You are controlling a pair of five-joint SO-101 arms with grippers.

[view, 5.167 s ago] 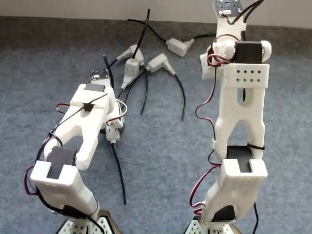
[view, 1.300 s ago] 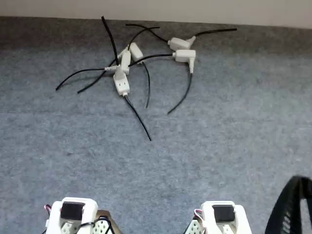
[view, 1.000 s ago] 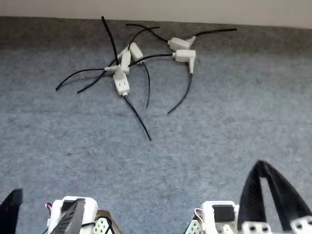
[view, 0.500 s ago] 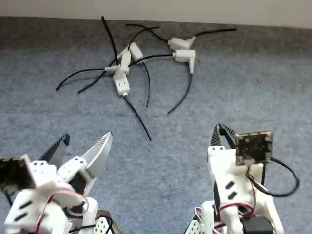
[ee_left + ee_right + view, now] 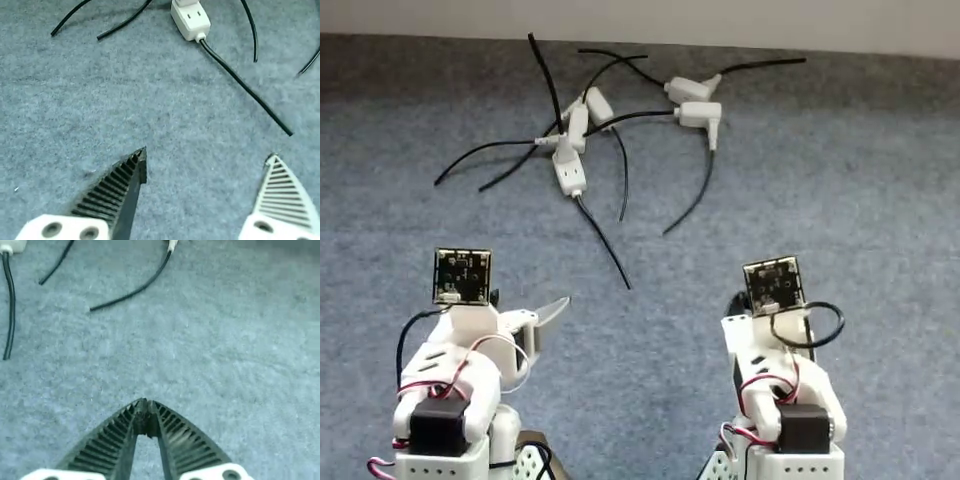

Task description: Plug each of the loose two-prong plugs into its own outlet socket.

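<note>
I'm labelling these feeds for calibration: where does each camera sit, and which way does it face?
High view: fixed above the near side, looking down over the table toward the plugs at its far side; the left arm and right arm show at the near edge.
Left wrist view: on the left wrist, facing past the open left gripper to an outlet socket.
Right wrist view: on the right wrist, facing past the shut right gripper toward a cord end.
Shared: high and left wrist views both show that socket and its black cord.
</note>
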